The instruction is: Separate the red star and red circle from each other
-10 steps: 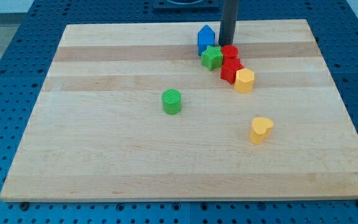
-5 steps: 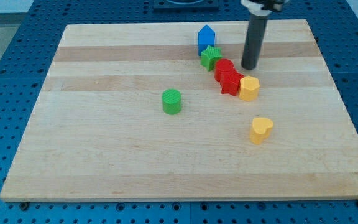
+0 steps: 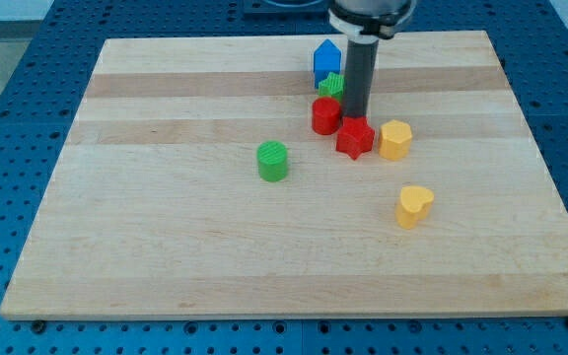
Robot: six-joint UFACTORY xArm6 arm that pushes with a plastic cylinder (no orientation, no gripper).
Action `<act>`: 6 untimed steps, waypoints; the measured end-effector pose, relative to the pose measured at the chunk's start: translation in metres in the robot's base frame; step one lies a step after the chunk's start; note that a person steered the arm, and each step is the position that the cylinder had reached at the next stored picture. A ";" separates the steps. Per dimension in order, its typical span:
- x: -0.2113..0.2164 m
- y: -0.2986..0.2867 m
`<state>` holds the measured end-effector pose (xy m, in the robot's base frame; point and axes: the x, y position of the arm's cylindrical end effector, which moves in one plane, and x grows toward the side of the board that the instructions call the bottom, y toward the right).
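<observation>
Now my tip (image 3: 354,117) stands between the red circle (image 3: 325,115) and red star (image 3: 355,137); no fingers.

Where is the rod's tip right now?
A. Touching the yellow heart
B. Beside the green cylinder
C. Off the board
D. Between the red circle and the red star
D: my tip sits down between the red circle and the red star.

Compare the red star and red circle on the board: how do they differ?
Shape: the red circle is a round cylinder; the red star has points. Place: the circle sits toward the view's left and slightly higher; the star sits lower right, near the yellow block. My tip is just right of the circle and just above the star. Both are red, alike in size, and flat on the board.
</observation>
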<state>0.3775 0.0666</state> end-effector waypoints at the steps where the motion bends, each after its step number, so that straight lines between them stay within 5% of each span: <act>1: 0.001 0.003; 6: -0.023 0.012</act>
<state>0.3543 0.0787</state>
